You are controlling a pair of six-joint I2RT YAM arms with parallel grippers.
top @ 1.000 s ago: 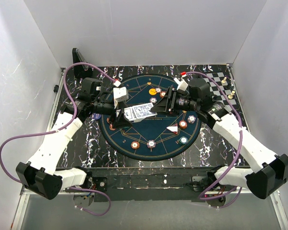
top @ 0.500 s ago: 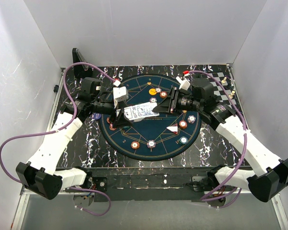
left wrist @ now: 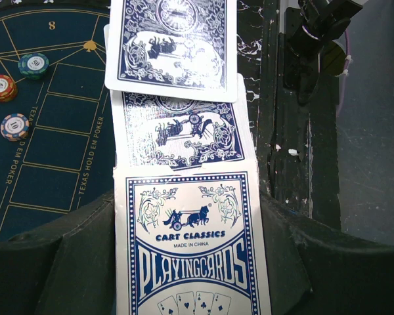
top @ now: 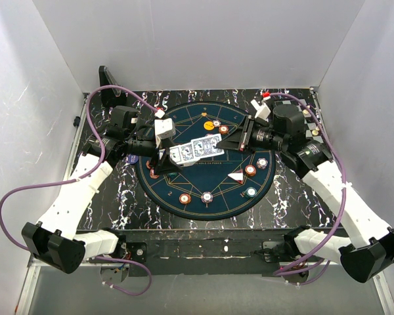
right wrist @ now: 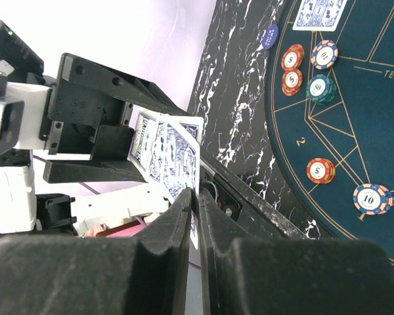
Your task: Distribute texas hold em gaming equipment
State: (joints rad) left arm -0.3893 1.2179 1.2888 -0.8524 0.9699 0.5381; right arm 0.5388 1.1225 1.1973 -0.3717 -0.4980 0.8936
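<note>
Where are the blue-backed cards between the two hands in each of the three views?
Top view: cards at centre, between the left hand and right hand.
Left wrist: cards at centre, running from the box up to the top edge.
Right wrist: cards left of centre, one edge pinched by the right hand.
Shared landmark: the round blue mat.

Barred across the middle of the mat by the left gripper clamped on the card box and the right gripper pinching a card at its mouth. Crowded along the near rim with chips and triangle marker. Open over the marbled table, near left
</note>
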